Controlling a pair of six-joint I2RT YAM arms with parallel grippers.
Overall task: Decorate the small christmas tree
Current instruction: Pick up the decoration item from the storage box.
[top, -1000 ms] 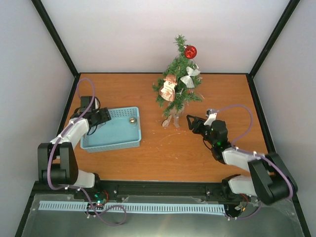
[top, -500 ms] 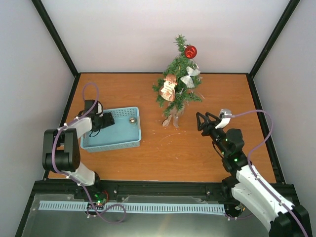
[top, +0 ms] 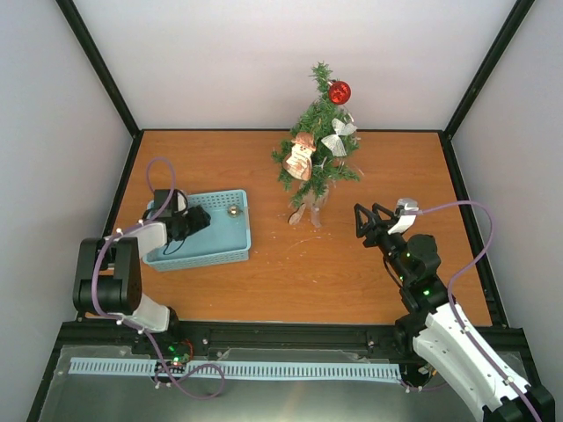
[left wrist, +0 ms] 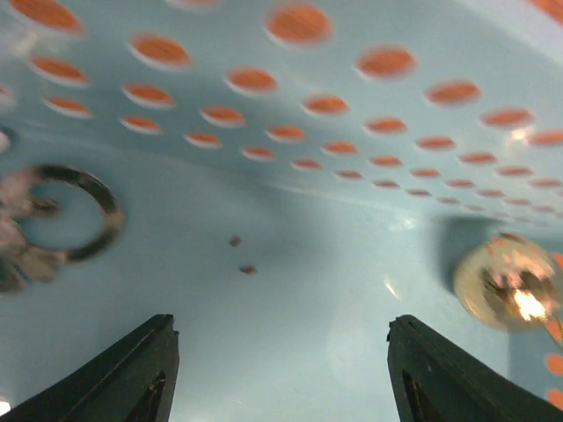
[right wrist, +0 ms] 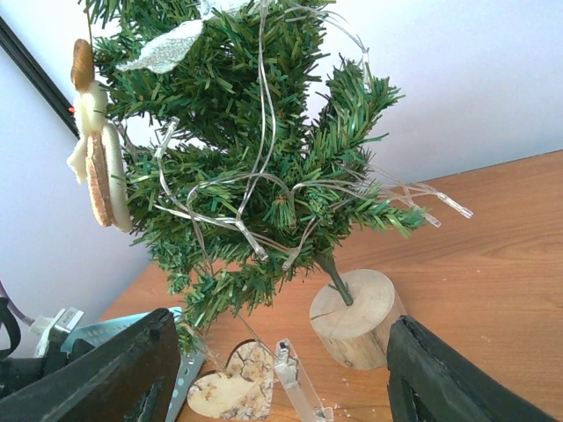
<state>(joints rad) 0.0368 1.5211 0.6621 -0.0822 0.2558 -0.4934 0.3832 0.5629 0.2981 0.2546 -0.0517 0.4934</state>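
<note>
Two tools stand apart-jawed and empty. The left tool point(left wrist: 281, 327) sits low inside the perforated blue plastic basket point(top: 201, 256), and a small shiny round bauble point(left wrist: 508, 281) lies just ahead and to its right, so this arm is the nearer for a pick. The small christmas tree point(top: 318, 149) stands upright beyond the right tool point(top: 369, 215), bristly green on a sawn wooden disc point(right wrist: 356, 318) on the worktop point(top: 290, 274).

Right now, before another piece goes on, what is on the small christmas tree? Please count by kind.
red bauble: 1
silver bow ornament: 1
small figure with a brown hat: 1
clear light string: 1
wooden heart ornament: 1
Total on the small christmas tree: 5
</note>
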